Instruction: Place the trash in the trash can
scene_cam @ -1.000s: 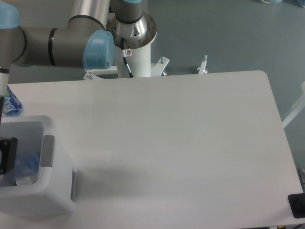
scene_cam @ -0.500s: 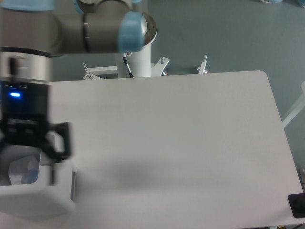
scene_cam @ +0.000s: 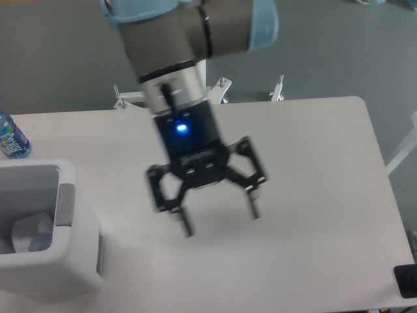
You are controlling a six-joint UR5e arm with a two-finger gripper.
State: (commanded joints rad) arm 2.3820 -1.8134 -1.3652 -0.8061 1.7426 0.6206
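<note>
1. Progress. The trash lies inside the trash can at the left edge of the table. I see no wrapper or crushed bottle anywhere on the table top. I therefore judge the task to be done, or very nearly so, with nothing left for me to carry.

2. My claw. My gripper hangs over the middle of the table, well apart from the trash can. Its two fingers are spread wide with nothing between them. The blue light on my wrist is lit.

3. The trash. Through the rectangular top opening I see a pale, crumpled white shape with a bluish, clear piece just beside it, low against the near wall. From this angle most of the inside is hidden, so I cannot say for certain that both items are there; the two colours suggest that they are.

4. The trash can. It is white and boxy with rounded corners. It stands upright, with a grey strip on the right side of its rim.

5. Not part of the task. A water bottle with a blue label stands on the table behind the trash can, apart from it.
</note>
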